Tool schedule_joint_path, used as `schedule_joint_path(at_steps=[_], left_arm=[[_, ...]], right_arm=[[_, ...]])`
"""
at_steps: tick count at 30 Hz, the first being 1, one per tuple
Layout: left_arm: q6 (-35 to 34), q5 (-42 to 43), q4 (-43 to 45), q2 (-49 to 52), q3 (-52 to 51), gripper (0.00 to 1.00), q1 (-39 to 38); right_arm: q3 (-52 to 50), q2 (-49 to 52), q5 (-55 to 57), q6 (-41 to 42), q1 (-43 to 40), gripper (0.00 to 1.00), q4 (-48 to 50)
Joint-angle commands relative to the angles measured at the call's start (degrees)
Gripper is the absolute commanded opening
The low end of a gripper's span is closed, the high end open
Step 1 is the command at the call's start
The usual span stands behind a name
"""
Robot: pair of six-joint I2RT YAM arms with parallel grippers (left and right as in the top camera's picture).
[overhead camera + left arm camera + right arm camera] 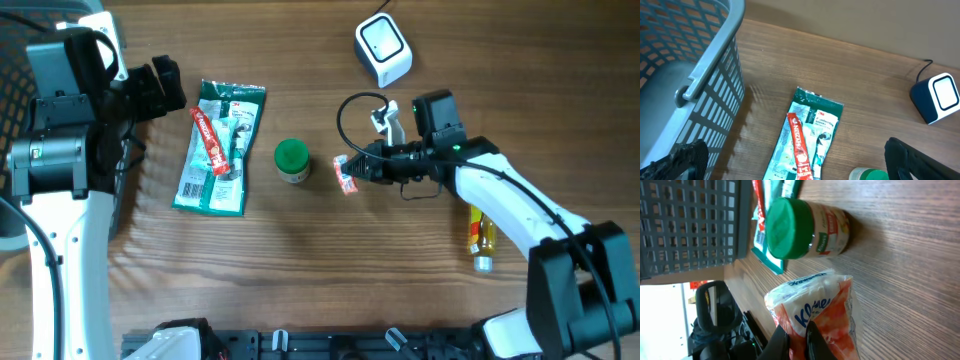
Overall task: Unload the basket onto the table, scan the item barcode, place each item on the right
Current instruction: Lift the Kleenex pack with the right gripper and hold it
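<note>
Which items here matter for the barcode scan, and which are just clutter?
In play: orange-white packet, pinched in the right gripper; white scanner.
Clutter: green-lidded jar, green packet, red tube, yellow bottle, basket.

It was a mock shop checkout: a white cube-shaped barcode scanner (pixel 384 50) sat upper right in the overhead view, and a grey plastic mesh basket (pixel 710 60) filled the left wrist view's upper left.

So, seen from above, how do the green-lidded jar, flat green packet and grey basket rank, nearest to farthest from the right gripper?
1. Green-lidded jar, just left of the right gripper and its tissue pack.
2. Flat green packet, further left.
3. Grey basket, far left edge.
</note>
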Motion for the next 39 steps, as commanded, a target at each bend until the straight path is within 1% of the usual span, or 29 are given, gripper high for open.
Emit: schedule_joint_path(at_steps=[1,5,16,22,27,39], left_arm=[[0.48,-0.33,0.11,0.09,0.48,1.00,0.15],[0.48,-0.33,0.11,0.09,0.48,1.00,0.15],[0.46,-0.33,0.09,0.09,0.48,1.00,0.15],[0.48,-0.33,0.11,0.09,0.48,1.00,0.15],[0.46,-0.33,0.11,0.09,0.48,1.00,0.15],[0.48,-0.33,0.11,0.09,0.48,1.00,0.15]], right_arm=[[-0.55,2.67,-2.36,-1.51,-0.09,0.04,0.98],[-0.57,5.44,-9.33,-1.40,-1.14,0.04,4.76],[-0.59,7.28,-9.07,-1.53,-2.12,0.04,4.72],[-1.14,10.80,-7.52,-1.07,-2.12,0.04,5.40],[-1.33,13.22,-2.91,0.42,-2.12,0.04,5.40],[-1.33,13.29,6.29,0.55,-2.12,0.05,4.94]])
